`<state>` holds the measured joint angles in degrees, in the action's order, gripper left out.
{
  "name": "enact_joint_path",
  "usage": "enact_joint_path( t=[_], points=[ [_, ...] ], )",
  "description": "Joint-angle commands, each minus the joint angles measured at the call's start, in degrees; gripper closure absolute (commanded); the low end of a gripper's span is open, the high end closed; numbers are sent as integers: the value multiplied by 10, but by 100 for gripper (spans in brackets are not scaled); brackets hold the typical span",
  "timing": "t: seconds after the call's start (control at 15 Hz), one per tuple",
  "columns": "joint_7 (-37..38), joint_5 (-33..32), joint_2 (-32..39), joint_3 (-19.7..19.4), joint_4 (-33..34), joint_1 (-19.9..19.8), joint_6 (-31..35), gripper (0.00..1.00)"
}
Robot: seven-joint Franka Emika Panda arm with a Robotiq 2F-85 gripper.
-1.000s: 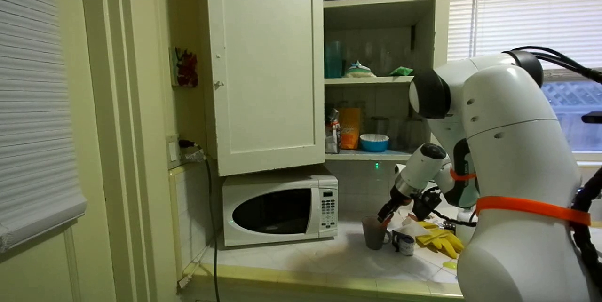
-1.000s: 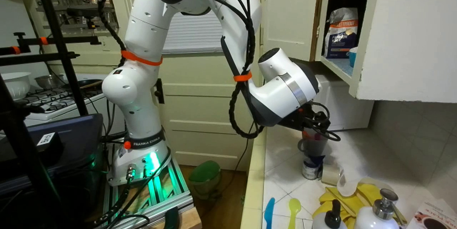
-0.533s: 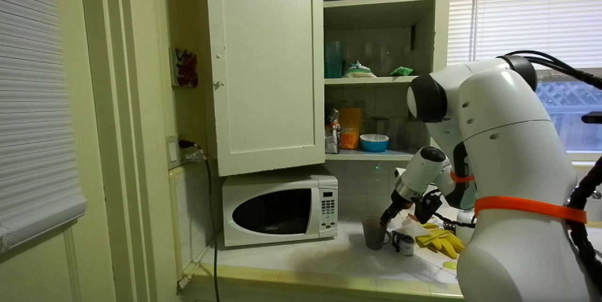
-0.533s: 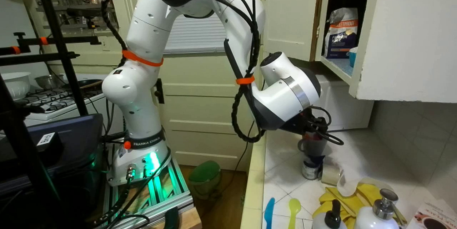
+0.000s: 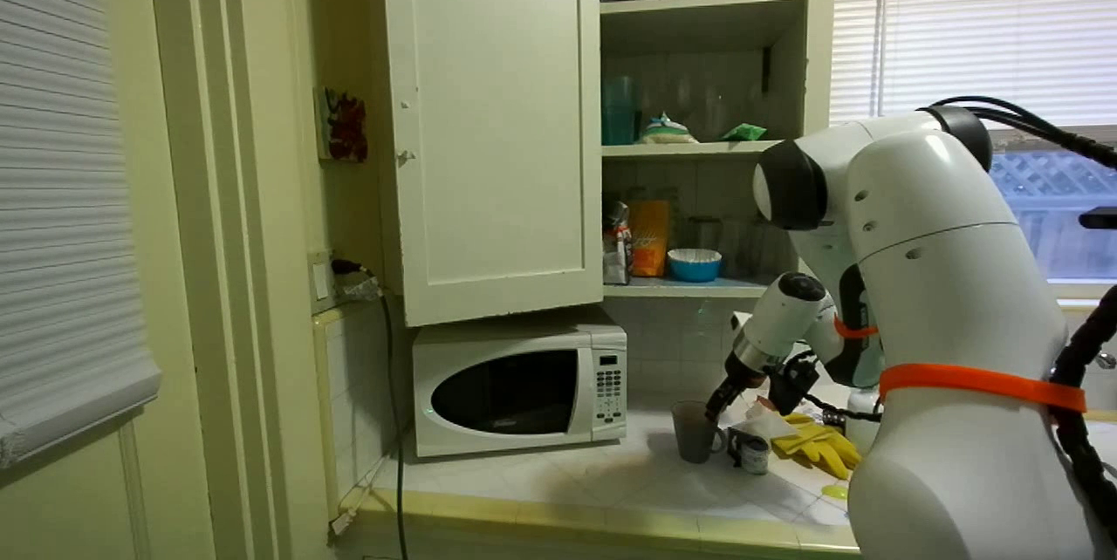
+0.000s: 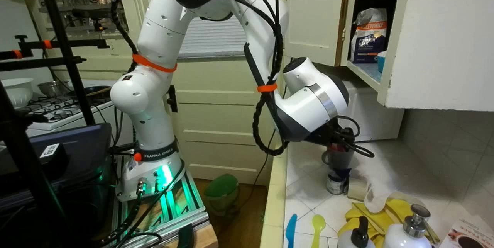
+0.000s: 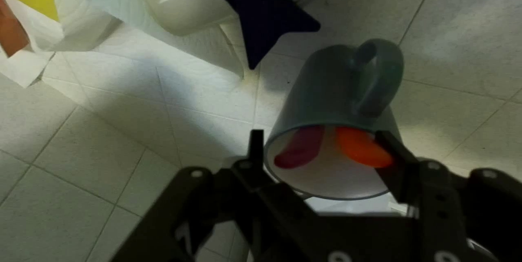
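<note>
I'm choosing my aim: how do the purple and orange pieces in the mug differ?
In the wrist picture, the purple piece leans left, the orange piece right. The purple piece shows clear of the fingertips; the orange piece overlaps one, contact unclear. Both sit inside the mug.

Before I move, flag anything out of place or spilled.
The cabinet door stands swung open above the microwave, baring the shelves, and what look like yellow gloves lie crumpled on the counter. The mug stands upright; I see no spill.
</note>
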<state>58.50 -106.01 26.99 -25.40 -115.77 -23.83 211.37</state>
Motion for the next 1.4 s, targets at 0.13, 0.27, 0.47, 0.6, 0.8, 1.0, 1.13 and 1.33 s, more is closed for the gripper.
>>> enact_joint_path(
  t=[0.13,0.27,0.47,0.6,0.8,1.0,1.13,1.33],
  points=[
    [20,-25,16,-9,22,4,24,52],
    [21,-27,17,-9,22,6,23,65],
    [21,-28,17,-10,23,6,26,65],
    [22,-28,18,-10,23,6,25,66],
    [23,-30,19,-10,24,6,26,74],
    [25,-25,19,-9,26,5,34,100],
    [26,-23,20,-8,28,5,33,100],
    [30,-22,20,-8,30,5,32,97]
  ],
)
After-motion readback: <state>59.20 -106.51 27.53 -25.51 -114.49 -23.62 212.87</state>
